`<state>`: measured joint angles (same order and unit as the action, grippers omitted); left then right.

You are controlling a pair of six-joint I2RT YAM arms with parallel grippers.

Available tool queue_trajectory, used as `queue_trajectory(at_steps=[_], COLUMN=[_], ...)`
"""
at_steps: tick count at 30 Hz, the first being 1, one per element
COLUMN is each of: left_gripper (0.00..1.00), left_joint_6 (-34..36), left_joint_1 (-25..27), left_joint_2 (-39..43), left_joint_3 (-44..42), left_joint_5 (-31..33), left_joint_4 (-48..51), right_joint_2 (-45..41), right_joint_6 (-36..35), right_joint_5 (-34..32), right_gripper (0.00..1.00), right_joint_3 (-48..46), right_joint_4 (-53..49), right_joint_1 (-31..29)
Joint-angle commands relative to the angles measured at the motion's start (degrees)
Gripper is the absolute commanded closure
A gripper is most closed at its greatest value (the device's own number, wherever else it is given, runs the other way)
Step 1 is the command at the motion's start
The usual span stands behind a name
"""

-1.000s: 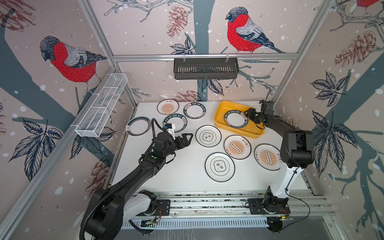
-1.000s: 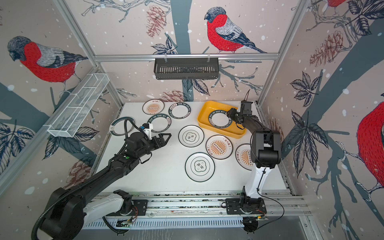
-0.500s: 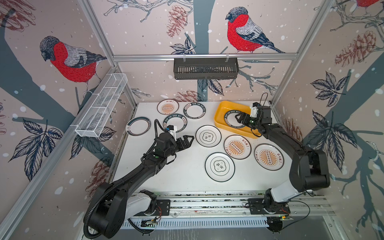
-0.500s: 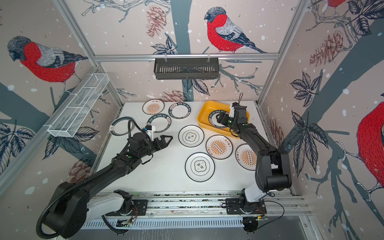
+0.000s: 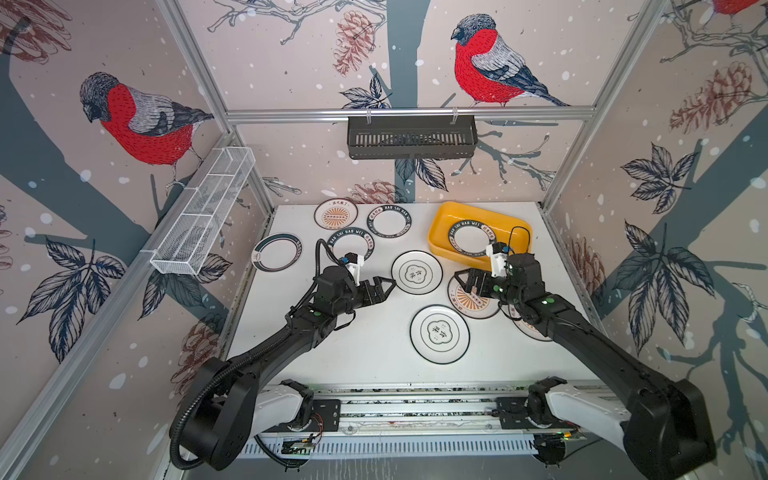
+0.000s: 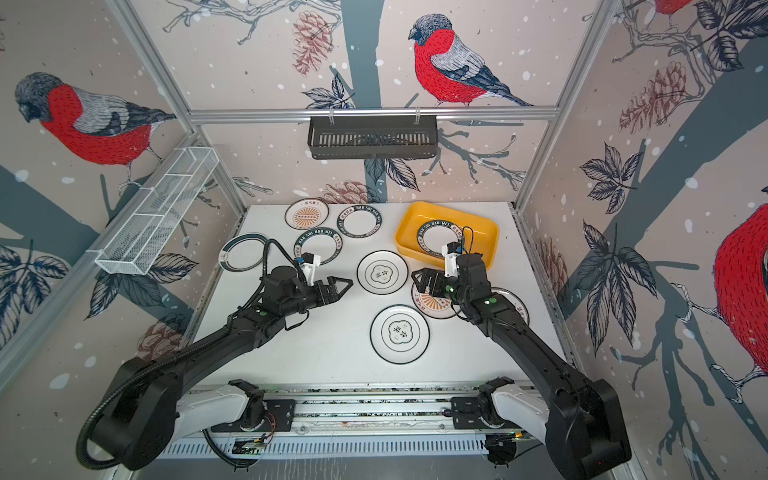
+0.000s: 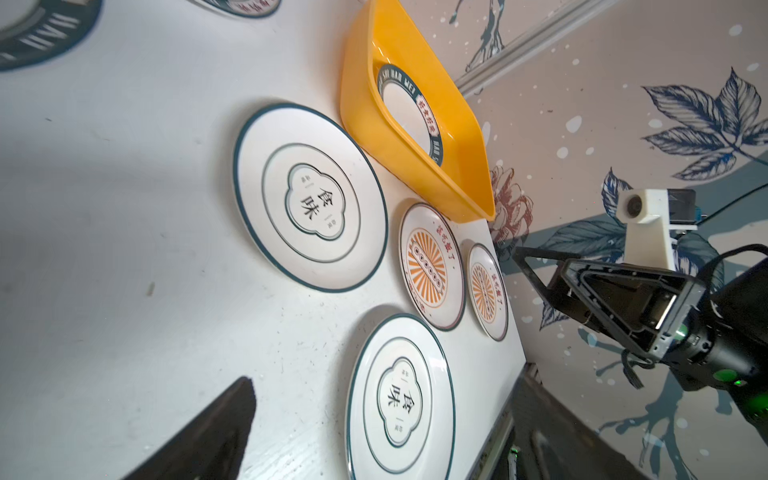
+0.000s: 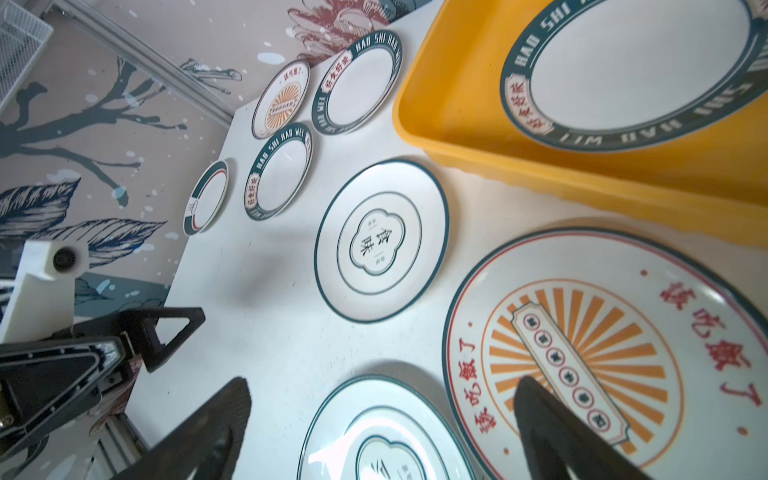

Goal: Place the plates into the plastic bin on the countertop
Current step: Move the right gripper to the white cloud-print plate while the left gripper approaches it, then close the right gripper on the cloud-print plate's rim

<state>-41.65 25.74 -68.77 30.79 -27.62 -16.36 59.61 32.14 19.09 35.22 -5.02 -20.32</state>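
1. Yellow bin [image 5: 438, 239] sits just beyond the right gripper [image 5: 467, 282]. One lettered-rim plate [image 5: 473, 241] lies flat inside it. All the other plates are out on the countertop [image 5: 365, 353].
2. Right gripper: fingers spread wide, nothing held, hovering over a sunburst plate [image 8: 582, 361]. One finger is above its centre, the other is off past its rim.
3. Left gripper [image 5: 384, 286]: also wide open and empty, above bare countertop, with a flower plate [image 5: 417, 272] just ahead of its tips.
4. Risk: plates lie flat with low rims. A finger that can't get under a rim would likely skid on the glaze or shove the plate instead of lifting it.
5. Risk: the sunburst plate is close to the bin wall, a second sunburst plate [image 7: 486, 286] and the flower plate. A shove probably knocks a neighbour or rides one rim over another.
6. Risk: the grippers point at each other across the flower plate. If both go for it, fingers clash.
7. Risk: the bin looks light, so a plate edge catching its wall could slide it. Letting go high over the plate inside could chip one.
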Motion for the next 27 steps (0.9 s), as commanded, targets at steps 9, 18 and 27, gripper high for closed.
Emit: queue_trajectory(at_steps=[9,18,27], left_gripper=[0.04,0.04,0.04], left_joint_6=[5.09,3.46,3.33], left_joint_1=[8.84,12.61,12.85], left_joint_2=[-4.25,-4.45,-4.18], left_joint_3=[1.47,-0.28,-0.91], left_joint_5=[-2.92,-0.08,-0.41], left_joint_4=[1.16,-2.86,-4.06], right_joint_2=[-9.17,-8.09,-6.07], right_joint_6=[6.18,6.37,5.49], right_joint_5=[-0.28,2.52,3.12], right_gripper=[0.02,0.13,0.22], right_joint_3=[-10.47,-14.36,-16.50], right_joint_4=[-8.00,-8.97,-7.31], right_joint_1=[-4.37,-5.51,-5.49])
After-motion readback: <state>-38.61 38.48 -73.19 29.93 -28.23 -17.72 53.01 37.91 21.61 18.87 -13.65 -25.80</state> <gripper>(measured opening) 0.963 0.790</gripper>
